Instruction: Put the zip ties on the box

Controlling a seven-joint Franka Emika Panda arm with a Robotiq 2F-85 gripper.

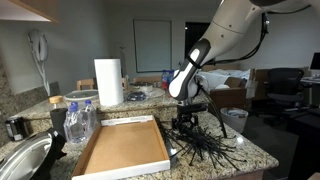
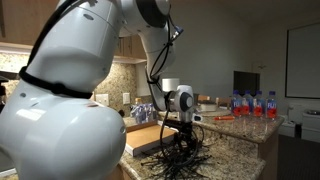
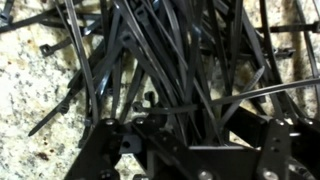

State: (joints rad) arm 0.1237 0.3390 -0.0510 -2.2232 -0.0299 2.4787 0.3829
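Note:
The zip ties (image 1: 207, 149) lie as a spiky black tangle on the granite counter, just right of the box (image 1: 125, 150), a wide shallow brown cardboard tray. The tangle also shows in the other exterior view (image 2: 176, 158), with the box (image 2: 144, 137) behind it. My gripper (image 1: 190, 122) is lowered straight into the top of the pile. In the wrist view the zip ties (image 3: 170, 60) fill the picture. The gripper's (image 3: 188, 135) fingers stand partly open, with several strips running between them.
A paper towel roll (image 1: 108, 82) stands behind the box. Water bottles (image 1: 78, 120) and a round metal bowl (image 1: 22, 160) sit to its left. More bottles (image 2: 255, 103) stand on a far counter. The counter edge lies just beyond the pile.

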